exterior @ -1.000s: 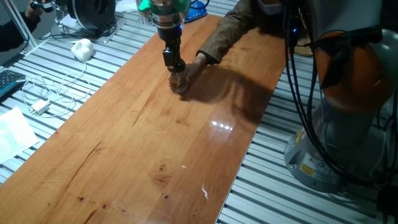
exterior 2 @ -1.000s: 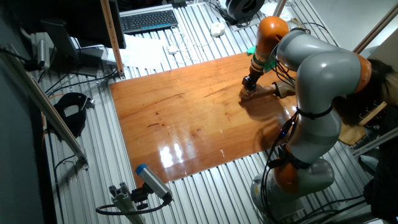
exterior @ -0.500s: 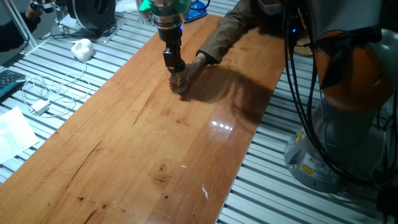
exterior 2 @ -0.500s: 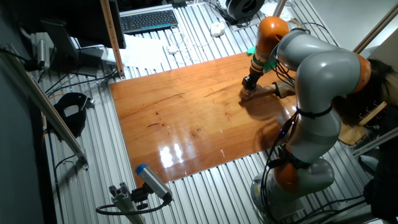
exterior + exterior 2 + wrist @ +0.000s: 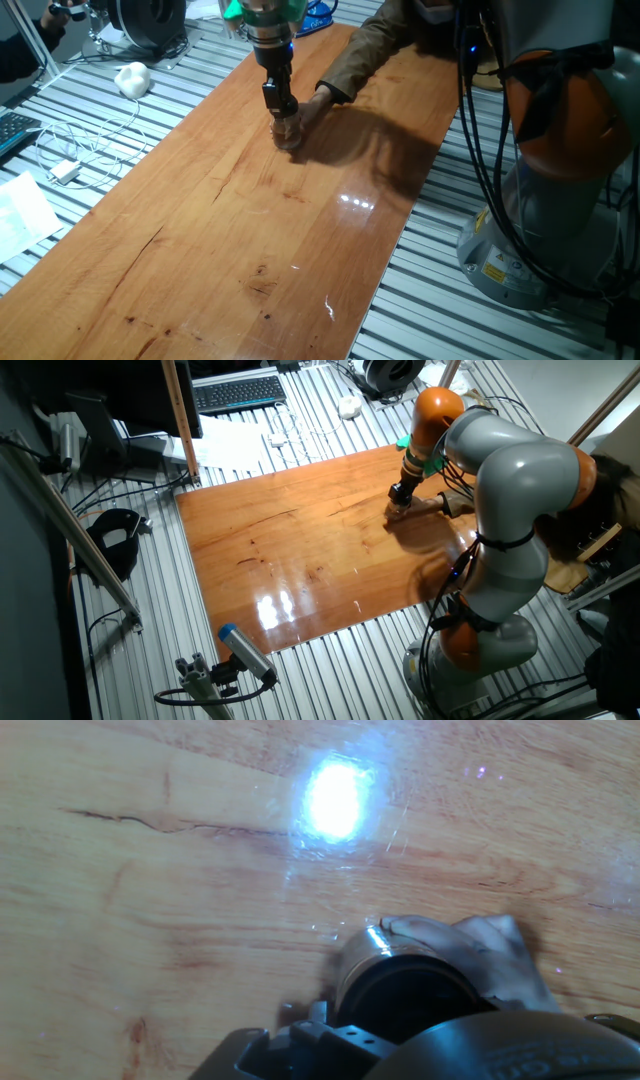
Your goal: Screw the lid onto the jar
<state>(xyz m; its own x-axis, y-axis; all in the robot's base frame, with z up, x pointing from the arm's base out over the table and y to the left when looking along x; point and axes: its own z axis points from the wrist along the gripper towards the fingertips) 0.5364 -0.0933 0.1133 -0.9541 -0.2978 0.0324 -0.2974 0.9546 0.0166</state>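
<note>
Lid (image 5: 405, 992), small and slick, sat clenched in the claw (image 5: 283, 108) atop the fragile glass jar (image 5: 289, 133), hand-steadied (image 5: 318, 101) near the counter's (image 5: 200, 240) far edge.

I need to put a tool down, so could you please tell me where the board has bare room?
The wooden board is bare from the jar down to its near end, across its width. The far end is crowded: the robot's hand sits on the jar, and a person's hand steadies it alongside.
</note>
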